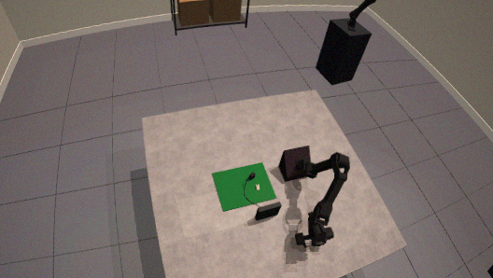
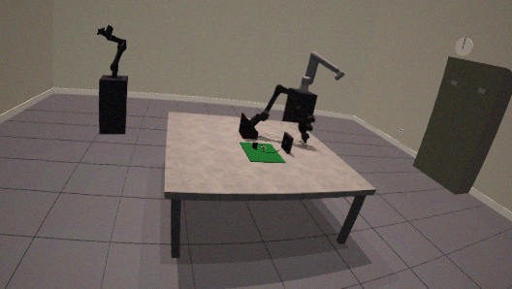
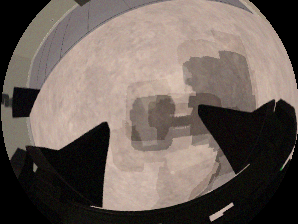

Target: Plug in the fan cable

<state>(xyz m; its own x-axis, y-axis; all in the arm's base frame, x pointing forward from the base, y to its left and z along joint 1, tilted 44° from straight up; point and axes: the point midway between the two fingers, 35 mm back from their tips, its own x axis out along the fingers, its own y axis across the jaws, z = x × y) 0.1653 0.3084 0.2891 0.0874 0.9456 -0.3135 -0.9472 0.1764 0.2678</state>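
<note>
The green board (image 1: 229,198) (image 2: 267,158) lies flat on the table. The small white header (image 1: 257,187) (image 2: 263,146) stands on it, with nothing visible on top. The cable's black plug (image 1: 251,175) (image 2: 255,145) is on the board beside the header, apart from it. The thin cable (image 1: 245,191) curves over the board to the black fan (image 1: 268,211) (image 2: 287,143), upright at the board's edge. My gripper (image 2: 304,141) (image 3: 155,117) is open and empty, pointing down over bare table, well to the fan's side. Its fingers are too dark to make out in the top view.
A dark wedge-shaped block (image 1: 295,163) (image 2: 248,127) stands at my arm's base, close to the board's corner. The fan stands between my gripper and the board. Other arms on pedestals, a shelf (image 1: 210,23) and a cabinet (image 2: 461,126) are away from the table.
</note>
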